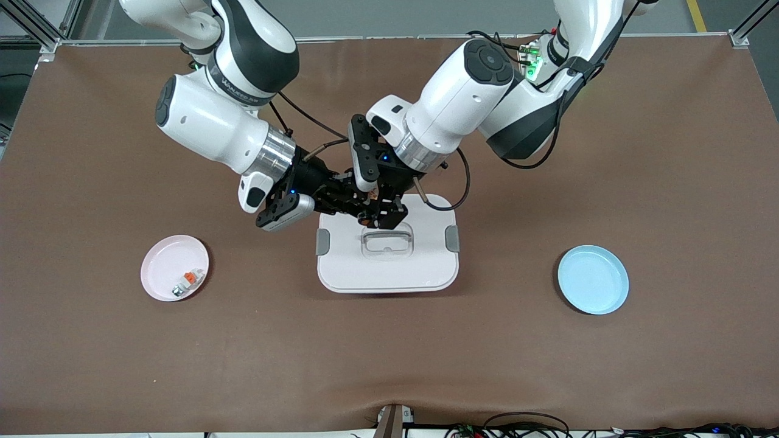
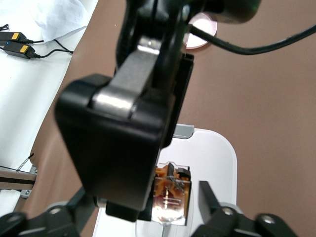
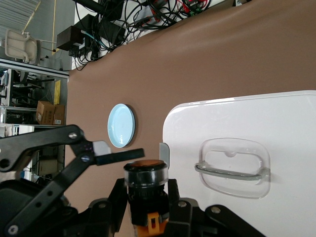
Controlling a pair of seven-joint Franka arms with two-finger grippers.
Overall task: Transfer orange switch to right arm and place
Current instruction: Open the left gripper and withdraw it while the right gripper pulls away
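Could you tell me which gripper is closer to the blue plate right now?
Left, marginally. The left gripper and right gripper meet over the white box; the blue plate lies on the right arm's side.

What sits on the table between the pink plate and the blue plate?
In the front view, a white lidded box lies between the pink plate and the blue plate.

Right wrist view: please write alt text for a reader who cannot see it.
The right hand grips the orange switch above a white lidded box. The left hand's open fingers stand beside it, with a blue plate on the brown table.
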